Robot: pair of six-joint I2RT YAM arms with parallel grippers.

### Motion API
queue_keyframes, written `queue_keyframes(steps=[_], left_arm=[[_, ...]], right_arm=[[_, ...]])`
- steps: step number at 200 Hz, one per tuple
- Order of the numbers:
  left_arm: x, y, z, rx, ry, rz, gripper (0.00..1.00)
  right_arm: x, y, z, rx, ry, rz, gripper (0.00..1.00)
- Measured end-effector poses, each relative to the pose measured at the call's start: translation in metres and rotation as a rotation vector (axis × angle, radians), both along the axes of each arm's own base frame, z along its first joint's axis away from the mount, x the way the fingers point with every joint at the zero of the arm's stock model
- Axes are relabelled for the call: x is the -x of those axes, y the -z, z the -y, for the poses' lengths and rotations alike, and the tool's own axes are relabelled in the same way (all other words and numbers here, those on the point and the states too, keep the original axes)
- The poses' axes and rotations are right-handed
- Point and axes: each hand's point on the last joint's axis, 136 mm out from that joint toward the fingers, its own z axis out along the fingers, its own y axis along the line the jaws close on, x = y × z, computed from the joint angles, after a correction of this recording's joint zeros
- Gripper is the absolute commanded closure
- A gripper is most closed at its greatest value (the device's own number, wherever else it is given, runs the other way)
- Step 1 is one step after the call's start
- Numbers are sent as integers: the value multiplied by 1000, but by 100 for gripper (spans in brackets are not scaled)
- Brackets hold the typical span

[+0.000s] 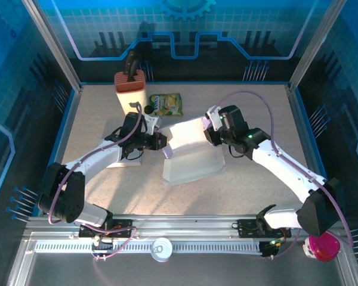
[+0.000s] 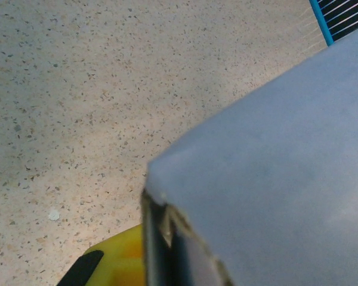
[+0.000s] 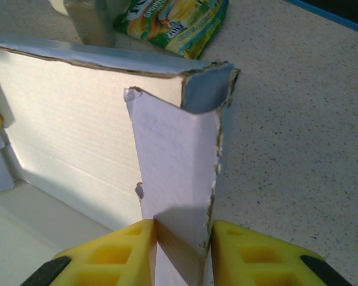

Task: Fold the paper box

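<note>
The white paper box point(image 1: 191, 162) lies partly folded in the middle of the table, its back wall standing up. My left gripper point(image 1: 161, 145) is at the box's left edge. In the left wrist view the grey-white box panel point(image 2: 274, 149) looms close, and its torn edge runs down beside a yellow finger point(image 2: 116, 261); the jaws are shut on that edge. My right gripper point(image 1: 207, 128) is at the box's right rear corner. Its yellow jaws point(image 3: 182, 250) are part open around a folded side flap point(image 3: 173, 161) that stands against the back wall point(image 3: 71, 113).
A tan block with a reddish top point(image 1: 130, 89) stands at the back left. A green-yellow snack packet point(image 1: 167, 104) lies beside it and close behind the box point(image 3: 173, 21). A flat white piece point(image 1: 116, 162) lies under the left arm. Blue rails edge the table.
</note>
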Motion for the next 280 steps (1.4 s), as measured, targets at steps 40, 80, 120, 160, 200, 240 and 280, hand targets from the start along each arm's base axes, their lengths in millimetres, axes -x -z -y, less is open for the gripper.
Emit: queue_keyframes(steps=[40, 80, 120, 160, 200, 240, 280], left_arm=[[-1, -2, -1, -11, 5, 11, 100], [1, -9, -2, -37, -3, 42, 100], [10, -17, -1, -52, 17, 88, 100], [10, -22, 2, -50, 32, 117, 100], [11, -21, 1, -54, 30, 113, 100], [12, -20, 0, -58, 31, 104, 100], [15, -21, 5, -59, 45, 104, 100]], right_arm=[[2, -2, 1, -78, -38, -45, 74], [3, 0, 1, -86, -38, -52, 79], [-1, 2, 8, -76, -6, -8, 81], [0, -5, 8, -102, -13, 24, 73], [5, -2, 4, -114, -37, 12, 72], [10, -1, 3, -118, -45, 10, 70], [9, 1, 6, -105, -32, 12, 64]])
